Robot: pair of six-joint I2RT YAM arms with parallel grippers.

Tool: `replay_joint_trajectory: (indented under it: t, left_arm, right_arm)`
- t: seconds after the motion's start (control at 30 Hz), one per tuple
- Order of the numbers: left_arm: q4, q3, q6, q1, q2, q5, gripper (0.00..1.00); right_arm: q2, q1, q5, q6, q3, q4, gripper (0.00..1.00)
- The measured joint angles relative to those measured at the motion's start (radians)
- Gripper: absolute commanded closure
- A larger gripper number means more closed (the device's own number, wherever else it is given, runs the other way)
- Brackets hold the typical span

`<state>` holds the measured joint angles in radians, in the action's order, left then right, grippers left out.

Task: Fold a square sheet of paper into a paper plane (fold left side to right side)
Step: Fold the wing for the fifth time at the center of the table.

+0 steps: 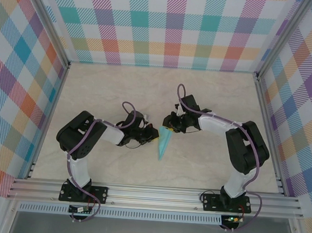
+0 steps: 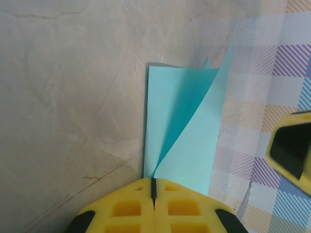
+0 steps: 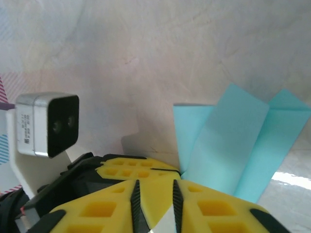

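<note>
Here, left jaws pinch the paper plane point(image 2: 182, 131) amid plaid walls point(image 1: 163, 25).

Beige marbled tabletop point(image 1: 120, 92) under left gripper point(image 1: 152, 134) and right gripper point(image 1: 171, 125), plaid walls point(image 1: 168, 26) beyond and flanking them, aluminium rail point(image 1: 155, 194) in front.

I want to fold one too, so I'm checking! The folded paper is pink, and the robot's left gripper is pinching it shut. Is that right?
Not quite. The folded paper is light turquoise, not pink; the left wrist view shows this plainly. The rest holds: the left gripper is pinching it, with its yellow fingers shut on the paper's near edge.
</note>
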<state>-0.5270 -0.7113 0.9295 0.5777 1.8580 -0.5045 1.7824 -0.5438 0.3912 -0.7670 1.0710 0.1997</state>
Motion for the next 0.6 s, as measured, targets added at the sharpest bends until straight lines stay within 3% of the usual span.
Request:
replay_joint_trajectory:
  t: [0.6]
  left_arm:
    - [0.034, -0.015, -0.015, 0.000, 0.000, -0.002, 1.00]
  right_arm:
    - [0.087, -0.024, -0.018, 0.021, 0.011, 0.048, 0.78]
